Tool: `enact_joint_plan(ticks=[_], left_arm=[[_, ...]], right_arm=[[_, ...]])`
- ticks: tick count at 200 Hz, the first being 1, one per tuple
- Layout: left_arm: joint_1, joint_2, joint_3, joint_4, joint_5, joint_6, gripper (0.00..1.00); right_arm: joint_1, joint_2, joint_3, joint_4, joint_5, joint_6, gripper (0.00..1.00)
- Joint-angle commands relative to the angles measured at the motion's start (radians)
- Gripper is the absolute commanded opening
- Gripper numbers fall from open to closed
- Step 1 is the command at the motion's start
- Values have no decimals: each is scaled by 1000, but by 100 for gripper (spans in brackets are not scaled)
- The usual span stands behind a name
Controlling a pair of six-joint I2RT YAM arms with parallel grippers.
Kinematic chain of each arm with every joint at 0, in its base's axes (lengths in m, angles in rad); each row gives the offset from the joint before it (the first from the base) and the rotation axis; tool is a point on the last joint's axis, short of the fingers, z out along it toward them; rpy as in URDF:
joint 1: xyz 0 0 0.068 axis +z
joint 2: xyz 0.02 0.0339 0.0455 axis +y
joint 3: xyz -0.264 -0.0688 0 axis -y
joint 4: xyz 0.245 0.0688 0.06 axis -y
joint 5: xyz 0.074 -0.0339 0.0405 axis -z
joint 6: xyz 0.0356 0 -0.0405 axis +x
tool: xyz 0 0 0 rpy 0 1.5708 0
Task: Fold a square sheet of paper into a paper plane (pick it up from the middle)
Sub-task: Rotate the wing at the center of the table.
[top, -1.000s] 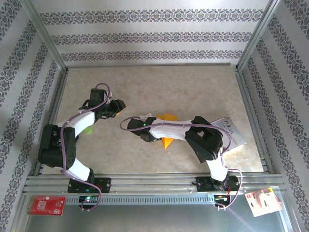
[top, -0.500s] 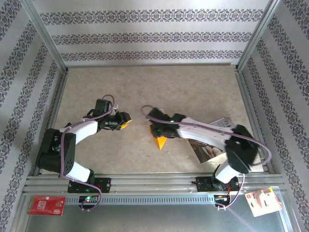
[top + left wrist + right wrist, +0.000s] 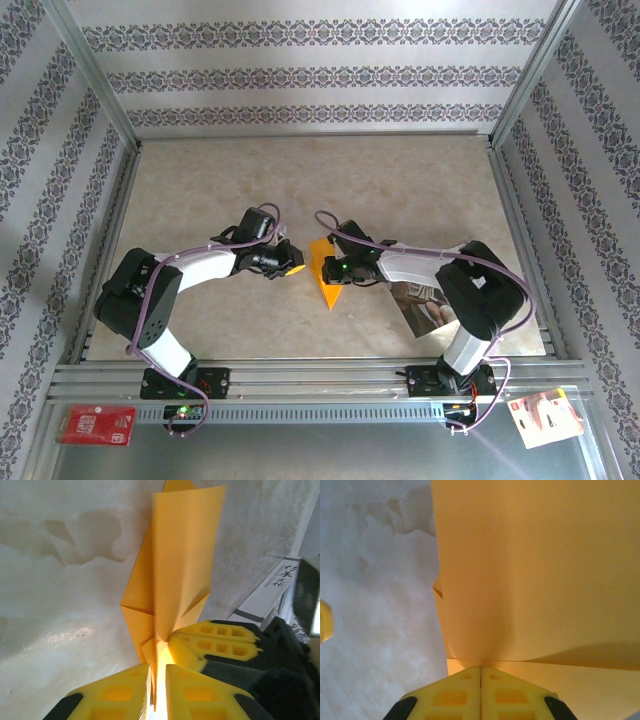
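At table (image 3: 400, 180) centre: orange paper plane (image 3: 326, 282), creased, pointed, touched by right tool (image 3: 480, 674) only.

Paper plane (image 3: 325, 275): bright orange sheet, folded into a narrow pointed dart with layered flaps and a centre crease. It sits just below the middle of the top view, tip toward the lower edge. The left gripper (image 3: 158, 682) hovers just to its left, an edge is touched by the right gripper (image 3: 480, 680).
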Motion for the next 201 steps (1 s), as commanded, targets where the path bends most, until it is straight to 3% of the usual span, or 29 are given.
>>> enact_joint_plan(ticks=[1,62,134,166,201], left_arm=[[-2,5,25,-24,-12,17,14],[-2,155,125,24,113,16,11],[2,346,299,-192,90,203,7],[8,421,399,-296,104,315,7],[16,488,492,-392,129,455,7]], right_arm=[[19,27,3,69,-16,43,7],[50,43,-47,121,47,173,6],[97,-81,-109,215,129,325,15],[44,-184,-135,159,73,273,20],[-101,-241,-164,45,-49,172,27]])
